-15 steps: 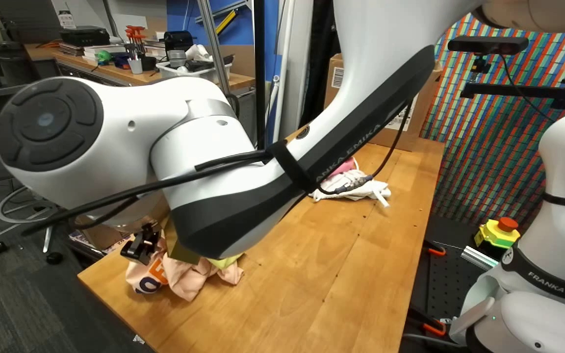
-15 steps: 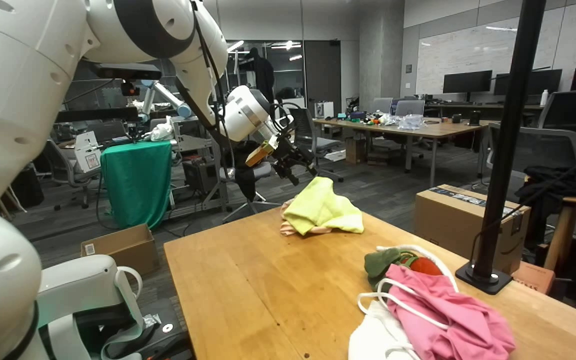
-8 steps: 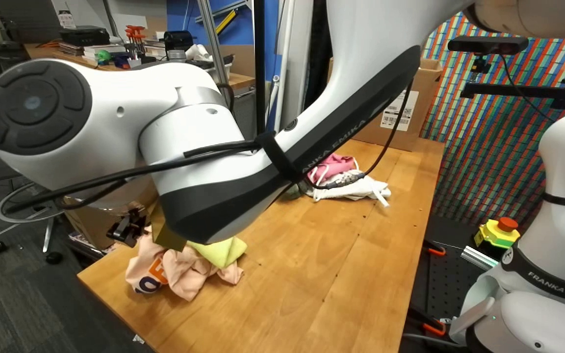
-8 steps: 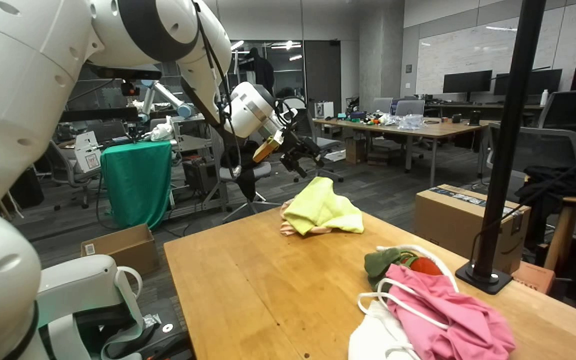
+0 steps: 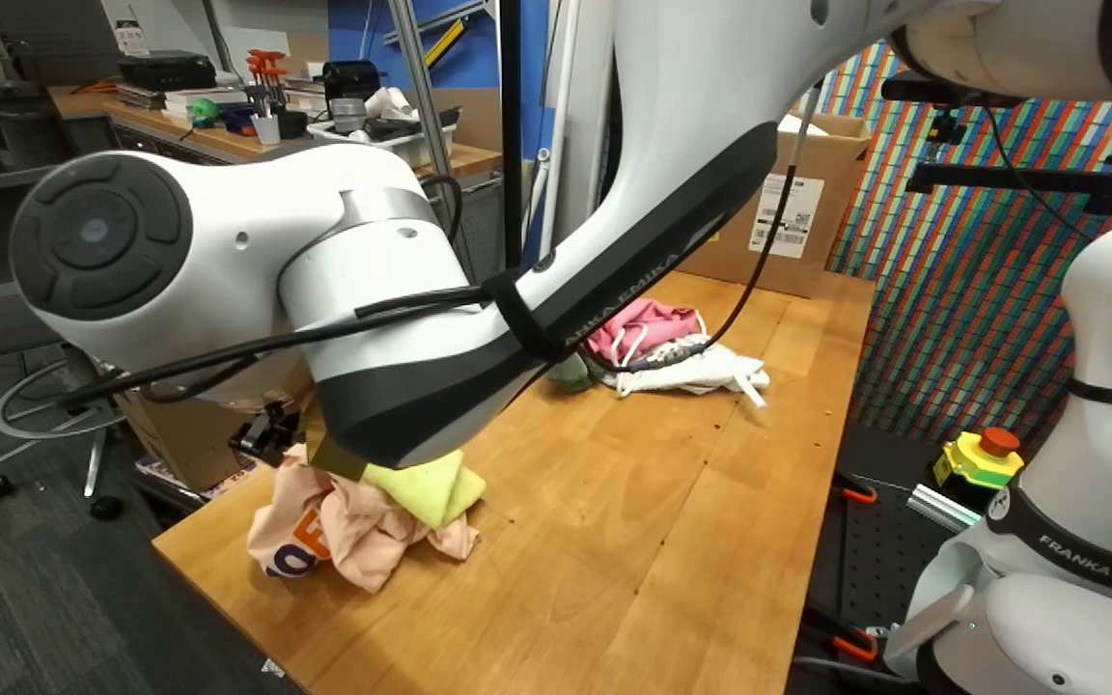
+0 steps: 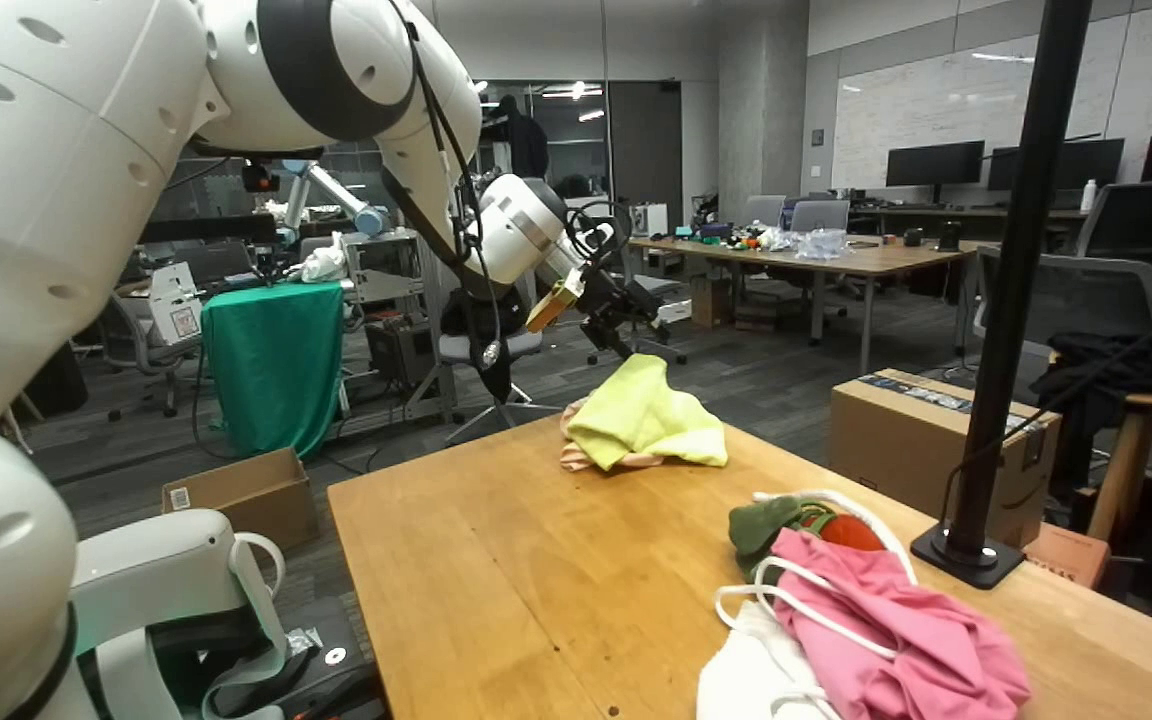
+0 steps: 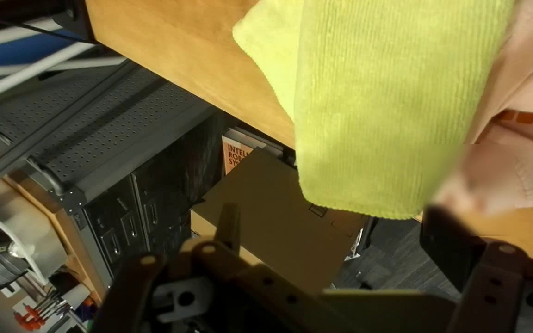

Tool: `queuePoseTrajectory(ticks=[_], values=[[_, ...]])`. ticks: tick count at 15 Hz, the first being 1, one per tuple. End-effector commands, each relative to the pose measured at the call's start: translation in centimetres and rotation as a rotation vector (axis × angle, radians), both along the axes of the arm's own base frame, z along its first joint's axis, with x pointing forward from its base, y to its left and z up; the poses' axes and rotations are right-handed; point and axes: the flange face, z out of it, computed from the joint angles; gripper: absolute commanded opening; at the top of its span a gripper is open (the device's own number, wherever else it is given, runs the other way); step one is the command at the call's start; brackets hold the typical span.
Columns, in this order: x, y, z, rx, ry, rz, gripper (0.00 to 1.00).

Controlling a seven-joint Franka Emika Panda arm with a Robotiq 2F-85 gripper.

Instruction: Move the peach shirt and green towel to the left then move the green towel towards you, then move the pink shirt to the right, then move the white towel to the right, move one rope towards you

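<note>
The lime green towel (image 6: 646,415) lies bunched over part of the peach shirt (image 5: 363,536) near a corner of the table. Just above that pile, in an exterior view, hangs my gripper (image 6: 633,335). In the wrist view the fingers (image 7: 228,226) stand wide apart with nothing between them, and the green towel (image 7: 387,101) fills the space ahead. A pink shirt (image 6: 916,640) sits in a heap with the white towel (image 6: 756,670) at another part of the table. White rope (image 6: 881,525) loops around and across this heap. The arm partly covers the gripper in an exterior view.
Beside the pink shirt are a dark green bundle (image 6: 761,525) and a red piece (image 6: 848,533). A black pole's base (image 6: 968,555) stands on the wooden table (image 5: 595,589) near them. One cardboard box (image 5: 797,212) is on the table, another (image 6: 936,440) beyond its edge.
The arm has swung sideways, carrying the gripper closer to above the green towel and uncovering more of the pink shirt. None of the cloths has moved, and the jaws remain open.
</note>
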Motion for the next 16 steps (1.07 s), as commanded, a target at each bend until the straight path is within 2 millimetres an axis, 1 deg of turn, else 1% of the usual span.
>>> queuePoseTrajectory(ticks=[1, 8, 11, 16], values=[[1.5, -0.7, 0.0, -0.017, -0.025, -0.036, 1.0], [2.6, -2.4, -0.6, -0.024, 0.004, -0.082, 1.0], [2.5, -3.1, -0.8, -0.027, 0.024, -0.101, 1.0], [2.0, -3.6, -1.2, -0.044, 0.058, -0.145, 1.0]])
